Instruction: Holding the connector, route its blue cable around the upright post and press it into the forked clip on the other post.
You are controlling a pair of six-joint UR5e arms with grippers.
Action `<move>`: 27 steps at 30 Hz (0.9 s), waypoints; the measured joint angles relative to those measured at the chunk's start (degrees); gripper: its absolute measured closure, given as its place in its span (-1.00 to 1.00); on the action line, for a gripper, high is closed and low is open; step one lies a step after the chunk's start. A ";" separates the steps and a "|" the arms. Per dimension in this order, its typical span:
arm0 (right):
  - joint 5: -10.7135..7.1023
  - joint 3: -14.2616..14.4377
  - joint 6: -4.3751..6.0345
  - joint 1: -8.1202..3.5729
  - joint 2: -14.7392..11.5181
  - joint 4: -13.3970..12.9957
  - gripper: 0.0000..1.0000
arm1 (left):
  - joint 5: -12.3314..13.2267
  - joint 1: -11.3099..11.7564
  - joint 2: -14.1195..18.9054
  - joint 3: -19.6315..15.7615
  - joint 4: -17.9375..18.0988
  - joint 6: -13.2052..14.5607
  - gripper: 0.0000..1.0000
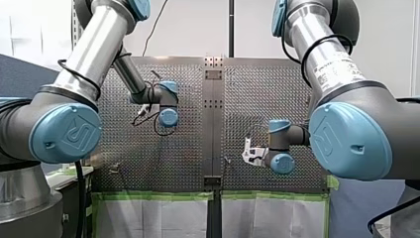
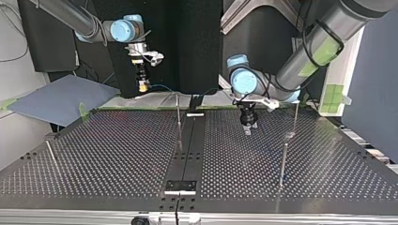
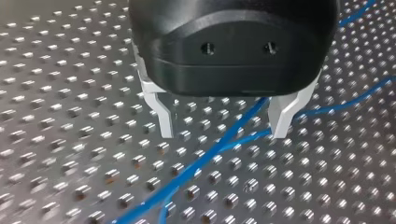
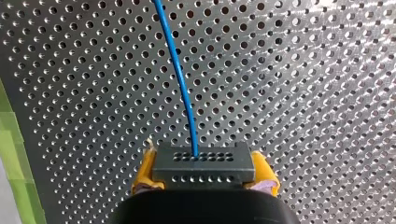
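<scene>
Standing nearest in the top view, a thin upright post (image 2: 283,161) rises from the perforated table (image 2: 117,154) at the view's right. A small fitting (image 2: 290,135) at its tip may be the forked clip, though it is too small to tell. Another post (image 2: 179,119) stands beside the centre rail (image 2: 192,150). Beyond them my left gripper (image 2: 247,127) hangs low over the plate, its metal fingers (image 3: 164,119) spread wide and gripping nothing. The left wrist view shows the blue cable (image 3: 205,158) lying loose on the holes beneath and between them. Farthest back, raised above the table's far edge at the view's left, my right gripper (image 2: 142,84) pinches the dark connector (image 4: 204,163) between its yellow pads (image 4: 144,170). The cable runs straight out of the block and away over the plate. On this showing the connector is held and the cable has been brought to the post beside the centre rail. The cable appears to run on past the top of that post, so at least part of the routing is done.
</scene>
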 joint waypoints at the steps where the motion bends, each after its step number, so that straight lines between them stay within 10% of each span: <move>1: 0.00 0.00 0.00 0.00 0.00 0.01 1.00 | 0.03 0.04 -0.61 -0.02 0.21 -0.14 -1.00; 27: 0.00 -0.07 -0.01 0.02 0.00 0.03 1.00 | 1.90 0.35 -7.14 -0.59 0.50 -3.68 -1.00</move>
